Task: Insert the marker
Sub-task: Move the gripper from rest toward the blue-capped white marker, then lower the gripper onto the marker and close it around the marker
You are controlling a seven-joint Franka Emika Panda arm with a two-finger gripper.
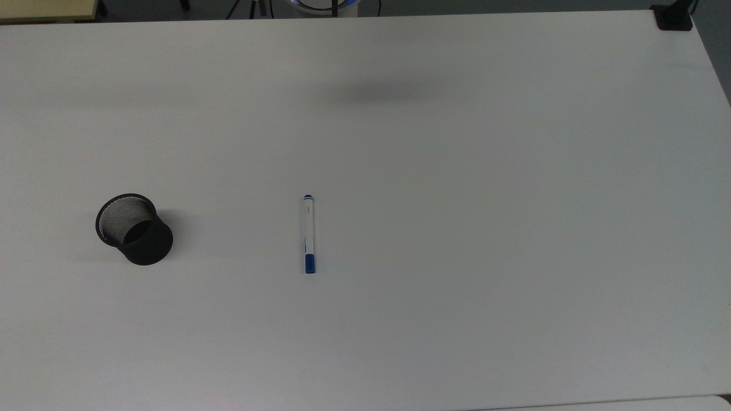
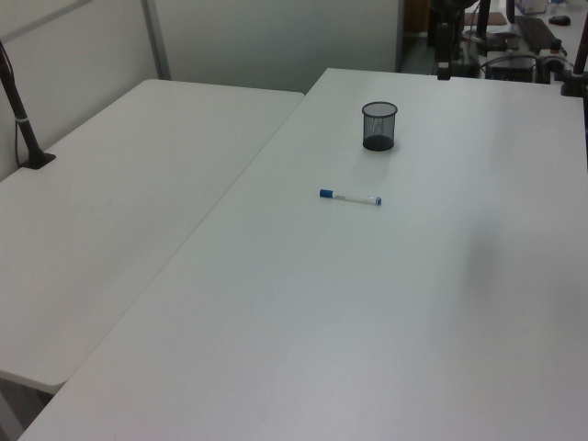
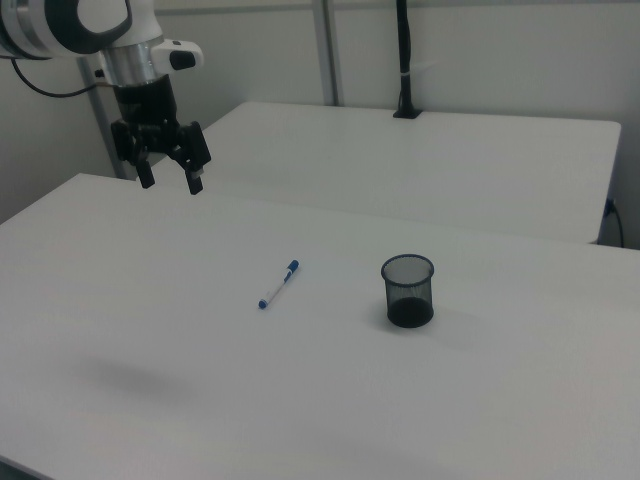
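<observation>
White arm (image 3: 75,20), silver wrist ring, black pincer (image 3: 171,183), black cable.

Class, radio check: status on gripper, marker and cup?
Gripper open, high above table. Marker flat on table, untouched. Cup upright, apart. Nothing between them.

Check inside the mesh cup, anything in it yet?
Nothing visible in the black mesh cup: the top view shows bare mesh wall and a dark bottom. The marker lies flat on the table, apart from the cup. The open gripper hangs above the table.
</observation>
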